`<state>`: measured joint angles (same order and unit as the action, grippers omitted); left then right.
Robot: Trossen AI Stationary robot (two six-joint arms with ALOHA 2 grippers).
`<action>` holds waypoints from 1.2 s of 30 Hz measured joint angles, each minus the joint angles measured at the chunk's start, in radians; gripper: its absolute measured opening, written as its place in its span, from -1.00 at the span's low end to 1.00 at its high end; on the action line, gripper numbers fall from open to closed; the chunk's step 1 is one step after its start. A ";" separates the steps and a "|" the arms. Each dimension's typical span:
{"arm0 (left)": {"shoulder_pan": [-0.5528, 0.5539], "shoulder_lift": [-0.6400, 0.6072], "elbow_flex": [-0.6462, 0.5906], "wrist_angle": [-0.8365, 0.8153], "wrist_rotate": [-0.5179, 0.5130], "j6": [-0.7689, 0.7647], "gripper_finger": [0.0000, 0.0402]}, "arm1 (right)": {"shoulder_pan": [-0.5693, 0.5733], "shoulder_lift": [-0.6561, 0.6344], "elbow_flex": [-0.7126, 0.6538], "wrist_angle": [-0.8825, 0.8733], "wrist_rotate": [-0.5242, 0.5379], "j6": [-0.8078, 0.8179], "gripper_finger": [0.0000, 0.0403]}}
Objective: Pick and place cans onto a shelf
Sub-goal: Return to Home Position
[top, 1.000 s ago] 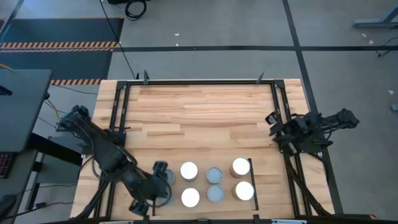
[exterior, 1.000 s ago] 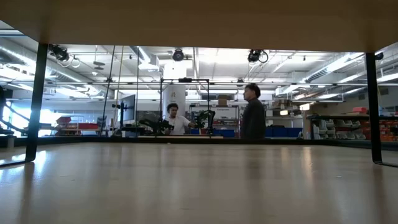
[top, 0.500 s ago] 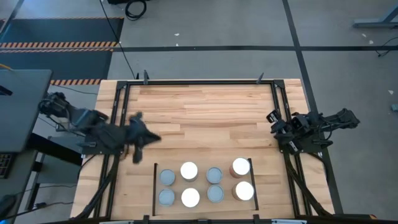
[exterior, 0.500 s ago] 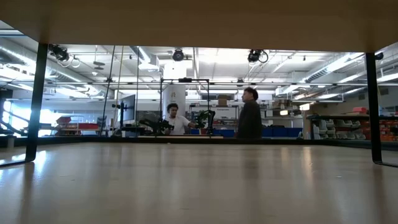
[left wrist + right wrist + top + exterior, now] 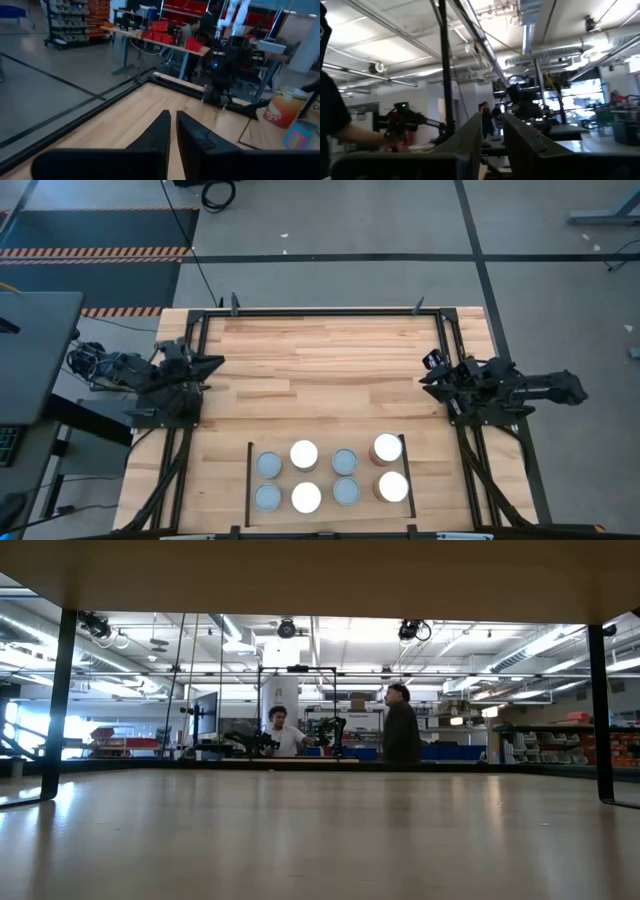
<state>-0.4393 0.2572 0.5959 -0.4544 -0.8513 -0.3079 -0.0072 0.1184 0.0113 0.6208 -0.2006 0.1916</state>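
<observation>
At the table's [image 5: 320, 360] left edge, the left gripper [image 5: 208, 365] hangs well apart from the shelf, its fingers pressed together on nothing. Toward the near edge, the eight cans [image 5: 304, 455] stand upright in two rows of four inside the shelf [image 5: 248, 485]. Their long axes are vertical, tops facing up, and the rows run left to right. The rightmost pair sits just beside the right rail, so a low sweep by an arm could, I judge, knock one over. At the right edge the right gripper [image 5: 430, 373] waits, its fingers slightly apart and empty.
</observation>
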 joint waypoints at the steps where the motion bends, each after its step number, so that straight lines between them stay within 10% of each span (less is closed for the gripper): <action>1: 0.000 -0.034 -0.020 0.000 -0.002 0.011 -0.82 | -0.020 0.000 0.000 0.000 -0.004 0.000 -0.58; 11: 0.000 -0.254 -0.300 0.156 -0.063 0.093 -0.82 | -0.141 0.004 -0.001 -0.198 0.026 -0.057 -0.58; 18: 0.052 -0.252 -0.570 0.743 0.365 0.220 -0.82 | -0.147 0.008 -0.001 -0.206 0.097 -0.199 -0.58; 25: 0.235 -0.253 -0.587 0.770 0.520 0.171 -0.82 | -0.147 0.008 -0.001 -0.203 0.102 -0.191 -0.58; 36: 0.560 -0.252 -0.588 0.579 1.115 0.046 -0.82 | -0.147 0.008 -0.001 -0.204 0.102 -0.191 -0.58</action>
<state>0.1208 0.0055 0.0078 0.1248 0.2634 -0.2622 -0.1539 0.1268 0.0105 0.4171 -0.0982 0.0006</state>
